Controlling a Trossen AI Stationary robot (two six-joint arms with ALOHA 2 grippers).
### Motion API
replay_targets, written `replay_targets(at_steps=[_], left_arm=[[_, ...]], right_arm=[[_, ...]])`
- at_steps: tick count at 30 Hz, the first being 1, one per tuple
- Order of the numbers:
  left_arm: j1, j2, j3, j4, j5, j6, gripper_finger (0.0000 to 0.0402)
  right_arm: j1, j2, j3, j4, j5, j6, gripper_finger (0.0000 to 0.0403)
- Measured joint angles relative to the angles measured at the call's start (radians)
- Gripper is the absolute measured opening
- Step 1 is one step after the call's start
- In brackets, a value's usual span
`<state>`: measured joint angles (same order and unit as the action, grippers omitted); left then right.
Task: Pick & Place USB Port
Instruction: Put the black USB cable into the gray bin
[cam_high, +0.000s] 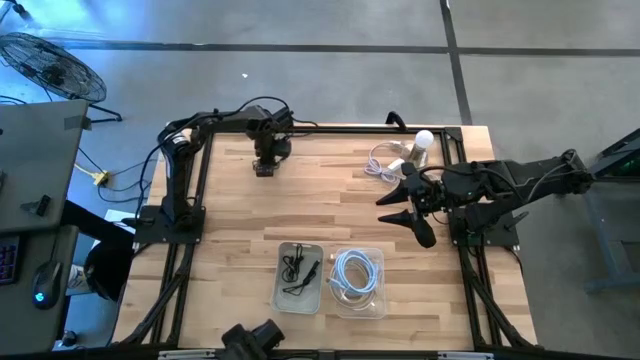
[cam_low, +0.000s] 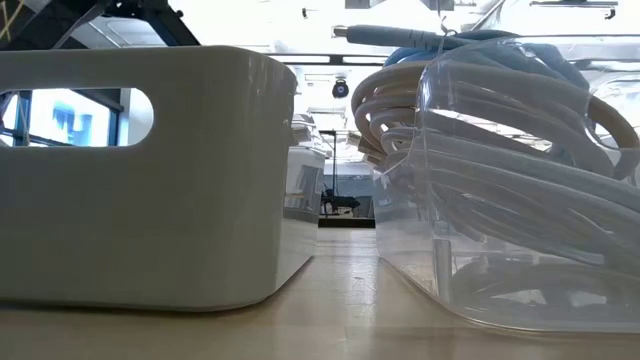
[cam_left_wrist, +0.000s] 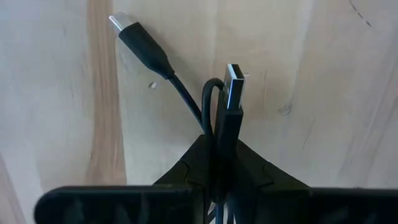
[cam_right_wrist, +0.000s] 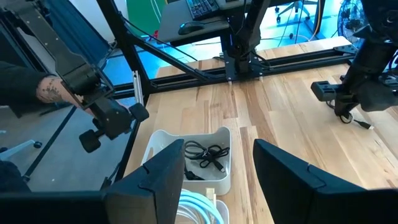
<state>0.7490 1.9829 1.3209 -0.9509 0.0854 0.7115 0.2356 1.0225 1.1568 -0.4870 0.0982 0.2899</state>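
Left gripper (cam_left_wrist: 217, 158): closed down on the black USB cable (cam_left_wrist: 225, 118) near the far edge of the bench (cam_high: 300, 200), toward its left corner; the fingers (cam_left_wrist: 186, 171) pinch the plug body and a loop of cord together.
Right gripper (cam_right_wrist: 217, 168): waits over the right edge of the bench, jaws apart, holding nothing.
Cable's look: black, thin and limp; one flat plug with a silver metal shell stands up between the fingers, the second, smaller plug (cam_left_wrist: 127, 28) lies loose on the wood, joined by a curved run of cord.
Cable's place: on the bare wood at the far edge, well apart from the two bins at the near edge.
Risk, slip: the grip looks to sit on a smooth, narrow plug; if it is off-centre, the plug may twist or slide out on the lift.
Risk, trailing end: the free plug will likely drag or swing, and may catch the rim of the white bin (cam_high: 300, 278) or hang outside it.
Risk, wrong bin: the clear bin (cam_high: 358, 283) holds pale blue cable (cam_high: 355, 272), the white one black cables (cam_right_wrist: 208, 154); a drop between them would miss.
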Motion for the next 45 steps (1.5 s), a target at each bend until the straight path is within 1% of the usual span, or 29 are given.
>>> replay_targets(at_steps=[6,9,11,16,21,25,27,30,35,37,40,42,45], left_arm=[[-0.004,0.004,0.008,-0.03,-0.039,-0.066,0.0029],[-0.004,-0.017,0.017,-0.12,-0.046,-0.087,0.0029],[-0.003,-0.05,0.033,-0.131,-0.05,-0.101,0.0028],[-0.023,-0.172,0.036,-0.212,-0.047,-0.139,0.0028],[-0.085,-0.349,0.04,-0.286,-0.041,-0.167,0.0028],[-0.151,-0.489,0.04,-0.329,-0.035,-0.262,0.0028],[-0.194,-0.563,0.04,-0.331,-0.002,-0.318,0.0028],[-0.288,-0.665,0.04,-0.31,0.035,-0.433,0.0028],[-0.505,-0.791,0.04,-0.22,0.026,-0.678,0.0028],[-0.613,-0.817,0.04,-0.172,-0.032,-0.777,0.0028],[-0.795,-0.819,0.04,-0.102,-0.155,-0.913,0.0028],[-0.91,-0.804,0.036,-0.061,-0.232,-0.992,0.0028],[-1.061,-0.759,0.013,0.024,-0.314,-1.101,0.0028]], right_arm=[[0.0,0.0,0.0,-0.005,-0.001,0.021,0.0184],[0.001,0.0,0.0,-0.007,-0.011,0.023,0.0183],[0.001,0.0,0.0,-0.007,-0.028,0.023,0.0183],[0.019,0.0,0.0,0.003,-0.059,0.024,0.0183],[0.073,0.0,0.0,0.065,-0.084,0.006,0.0183],[0.111,0.0,0.0,0.096,-0.086,-0.002,0.0183],[0.129,0.0,0.0,0.097,-0.081,-0.002,0.0183],[0.154,0.0,0.0,0.097,-0.07,-0.003,0.0183],[0.193,0.0,0.0,0.097,-0.026,-0.003,0.0183],[0.206,0.0,0.0,0.102,-0.018,-0.003,0.0183],[0.232,0.0,0.0,0.105,0.005,-0.003,0.0183],[0.25,0.0,0.0,0.105,0.024,-0.003,0.0183],[0.274,0.0,0.0,0.105,0.048,-0.007,0.0183]])
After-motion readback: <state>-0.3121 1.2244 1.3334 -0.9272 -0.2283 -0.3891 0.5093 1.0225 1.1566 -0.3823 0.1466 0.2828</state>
